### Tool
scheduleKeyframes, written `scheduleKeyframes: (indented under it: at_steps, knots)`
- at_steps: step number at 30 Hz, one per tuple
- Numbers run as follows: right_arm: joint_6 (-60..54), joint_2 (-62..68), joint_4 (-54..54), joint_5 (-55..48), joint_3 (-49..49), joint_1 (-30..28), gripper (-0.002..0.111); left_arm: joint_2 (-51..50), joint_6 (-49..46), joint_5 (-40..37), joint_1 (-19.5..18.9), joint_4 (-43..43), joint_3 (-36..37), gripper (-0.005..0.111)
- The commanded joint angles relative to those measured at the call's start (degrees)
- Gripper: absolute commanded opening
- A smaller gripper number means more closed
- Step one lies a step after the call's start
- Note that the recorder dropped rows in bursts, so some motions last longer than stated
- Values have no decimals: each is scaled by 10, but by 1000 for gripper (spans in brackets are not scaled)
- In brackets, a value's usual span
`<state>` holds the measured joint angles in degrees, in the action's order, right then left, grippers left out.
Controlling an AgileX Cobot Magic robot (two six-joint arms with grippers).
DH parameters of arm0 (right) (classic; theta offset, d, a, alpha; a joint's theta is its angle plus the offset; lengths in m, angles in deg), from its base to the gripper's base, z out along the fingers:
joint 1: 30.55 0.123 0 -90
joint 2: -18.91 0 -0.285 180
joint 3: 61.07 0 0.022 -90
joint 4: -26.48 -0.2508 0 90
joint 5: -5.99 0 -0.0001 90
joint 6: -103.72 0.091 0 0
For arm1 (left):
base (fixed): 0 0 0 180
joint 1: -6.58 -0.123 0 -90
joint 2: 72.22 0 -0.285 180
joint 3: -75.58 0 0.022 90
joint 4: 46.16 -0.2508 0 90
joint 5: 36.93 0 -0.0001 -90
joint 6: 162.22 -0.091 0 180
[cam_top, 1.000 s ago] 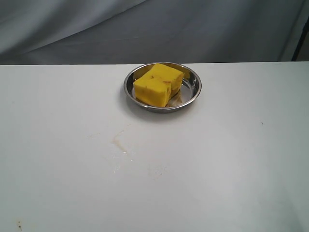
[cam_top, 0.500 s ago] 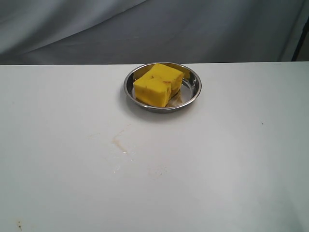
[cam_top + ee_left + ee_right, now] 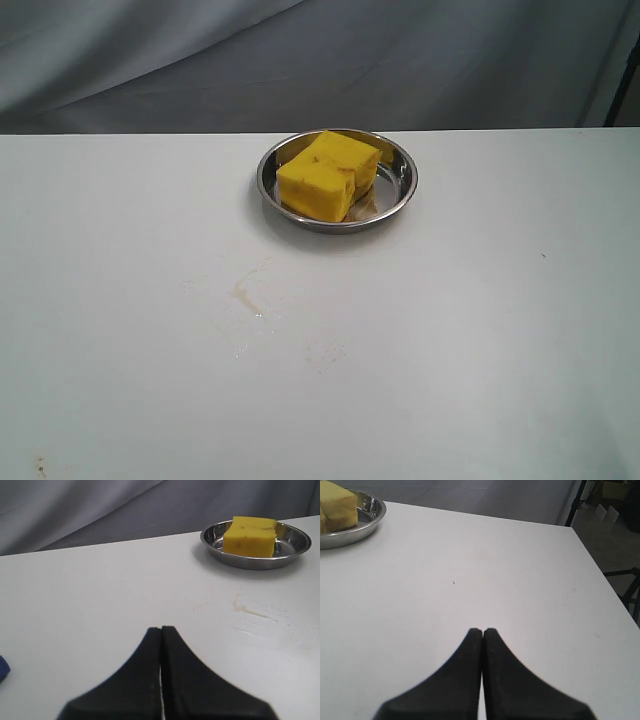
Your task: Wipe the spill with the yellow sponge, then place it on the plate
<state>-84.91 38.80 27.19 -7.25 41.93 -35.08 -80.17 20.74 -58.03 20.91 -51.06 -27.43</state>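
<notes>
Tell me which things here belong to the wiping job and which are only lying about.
Job: yellow sponge, lying in the plate; faint spill trace on the table.
Lying about: blue object, mostly out of view; grey cloth behind.

Soft, even light makes the white tabletop (image 3: pixel 480 350) bright without hard glare, the plate (image 3: pixel 405 195) shines on its rim and throws only a faint shadow beside it, and the left tool (image 3: pixel 161 628) and the right tool (image 3: pixel 483 629) become blurred close to the lens.
</notes>
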Motion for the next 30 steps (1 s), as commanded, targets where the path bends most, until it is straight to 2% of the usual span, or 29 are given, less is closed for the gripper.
scheduleKeyframes:
  at_steps: [1, 10, 16, 22, 30]
  knots:
    - [0, 2, -3, 5, -2, -2, 0, 2, -2, 3, 1, 0, 2, 0]
    - [2, 2, -3, 5, -2, -2, 0, 2, -1, 3, -89, 0, 2, 0]
    - [2, 2, -3, 5, -2, -2, 0, 2, -1, 3, -132, 0, 2, 0]
    - [2, 2, -3, 5, -2, -2, 0, 2, -1, 3, -155, 0, 2, 0]
    - [0, 2, -3, 5, -2, -2, 0, 2, -1, 3, -161, 0, 2, 0]
